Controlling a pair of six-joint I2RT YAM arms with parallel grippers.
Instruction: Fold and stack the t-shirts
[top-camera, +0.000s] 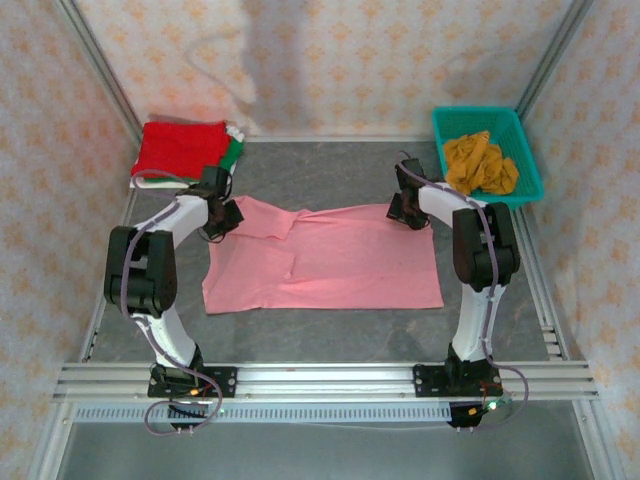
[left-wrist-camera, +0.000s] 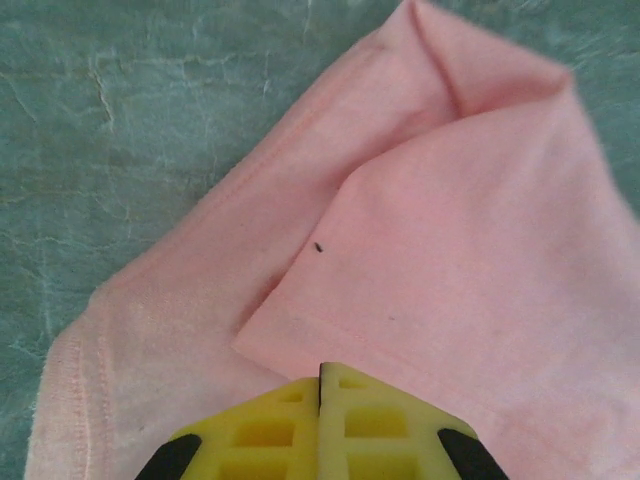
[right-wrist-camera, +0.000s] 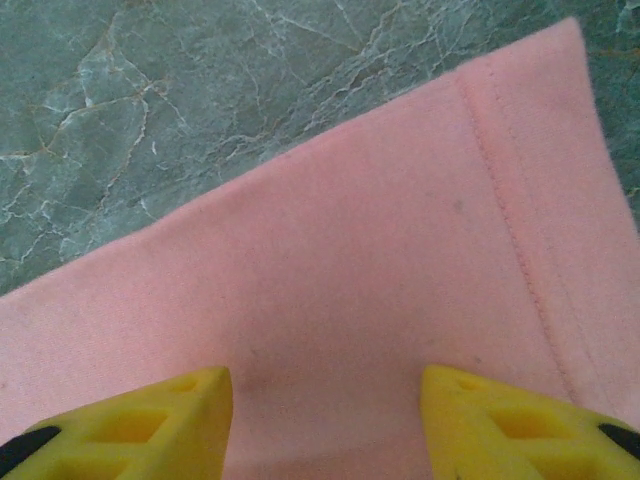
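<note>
My left gripper (left-wrist-camera: 320, 385) is shut and empty above the pink shirt (top-camera: 330, 260), which lies spread in the middle of the table (top-camera: 330, 180) (sleeve end on my left). My right gripper (right-wrist-camera: 325, 385) is released, jaws apart, over the shirt's hemmed far-right corner. The red shirt (top-camera: 180, 148) sits folded far left. The mustard shirt (top-camera: 480, 162) is crumpled in the basket (top-camera: 475, 112).

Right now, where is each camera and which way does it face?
Top external: above, behind the arms, looking down at table and pink t-shirt; both arms show.
Left wrist: on the left arm, down at a folded sleeve; left gripper shows, shut.
Right wrist: on the right arm, down at the hem; right gripper shows, open.
Shared: the pink t-shirt.
</note>
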